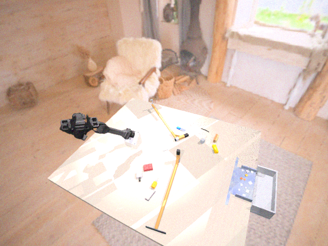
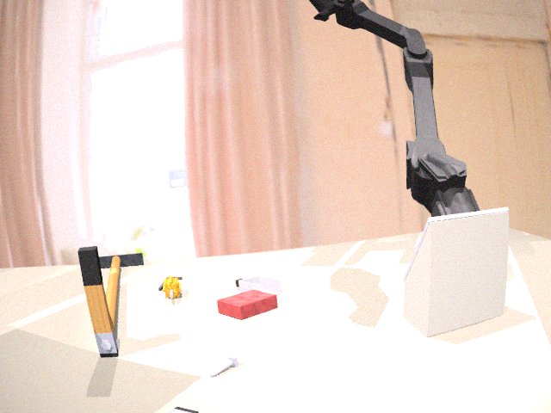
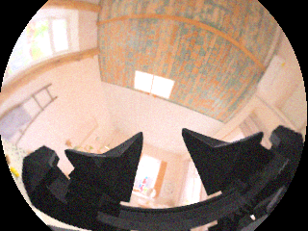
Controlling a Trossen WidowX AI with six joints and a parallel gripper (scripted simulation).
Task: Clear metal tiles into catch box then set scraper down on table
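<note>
Since the metal tiles (image 1: 250,182) lie scattered over the bench plate (image 1: 233,183), sweep progress: none to be seen; every step is left.
bench plate: by the right edge of the counter (image 1: 196,209), bluish, pale and orange tiles on it.
catch box (image 1: 275,189): past the right edge, at the plate's far end; no tile made out inside.
long scraper (image 1: 169,187) (image 2: 112,291): probably the one with the wide dark blade; lies on the counter, blade near the lower-left edge, black-ended grip toward the middle. Not in hand.
second long tool (image 1: 164,120): runs in from near the upper corner, its grip end toward the middle; likely a distractor.
gripper (image 1: 79,123) (image 3: 162,133): fingers apart, nothing between them, held high outside the upper-left edge, facing up at the ceiling.
done: nothing the pictures can confirm.
left: grasp scraper, sweep all tiles over into box, lay scraper back on counter, release.
next move (judgement): turn the gripper down, reach for the scraper's grip.
risk (judgement): long shaft may twist in the fingers; tiles near the plate's sides could be missed.
</note>
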